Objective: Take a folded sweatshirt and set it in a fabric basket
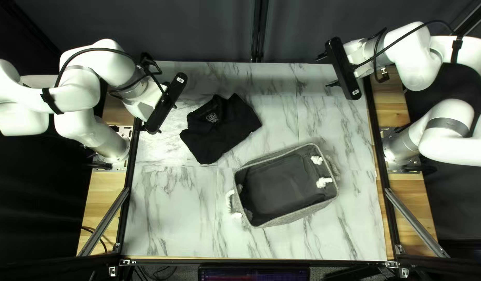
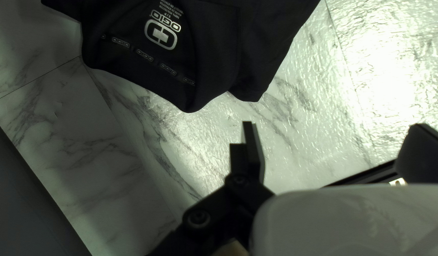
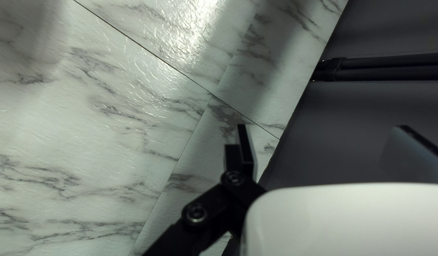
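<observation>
While left gripper (image 1: 167,119) gapes — sweatshirt (image 1: 222,132) ahead, apart

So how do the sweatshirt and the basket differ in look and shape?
The sweatshirt is black with a small pale print; the basket is grey with white rope handles. The sweatshirt lies folded and low, while the basket stands open and hollow. Both rest on the marble-patterned table.

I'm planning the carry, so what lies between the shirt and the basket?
The top left view shows only bare table between the shirt and the basket.
</observation>
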